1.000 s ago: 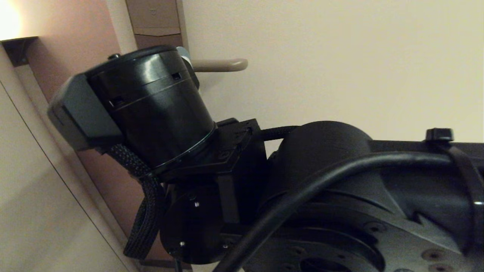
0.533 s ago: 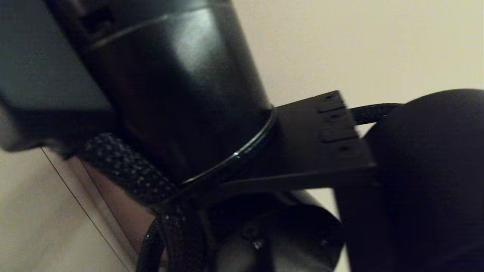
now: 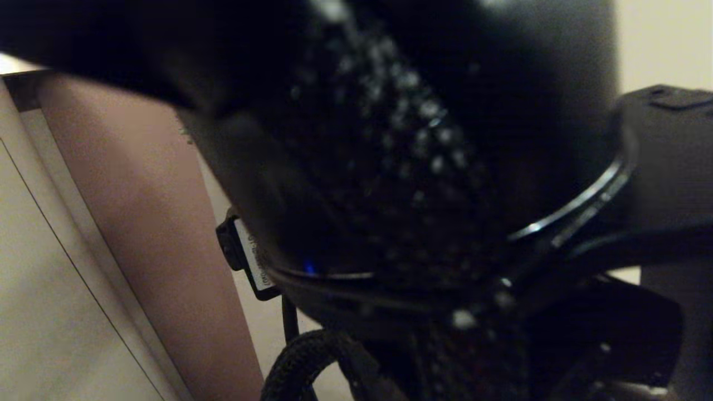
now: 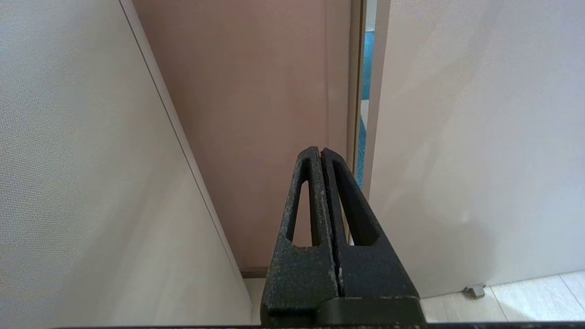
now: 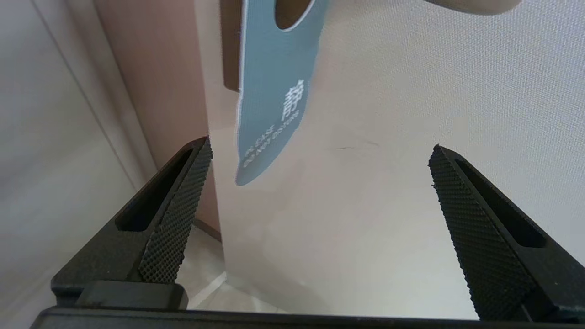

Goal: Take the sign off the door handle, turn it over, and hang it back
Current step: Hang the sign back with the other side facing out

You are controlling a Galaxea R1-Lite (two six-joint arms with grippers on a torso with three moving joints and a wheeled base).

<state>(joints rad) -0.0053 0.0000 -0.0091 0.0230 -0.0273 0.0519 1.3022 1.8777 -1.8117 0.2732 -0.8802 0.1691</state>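
My right tool stands wide open, holding nothing. The sign hangs teal side out on the door handle, long axis vertical, above and beyond my fingers, apart. My left tool, pressed closed and empty, is parked low.

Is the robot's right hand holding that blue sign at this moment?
No, the right hand stands wide open, and the sign hangs beyond its fingers, touching neither.
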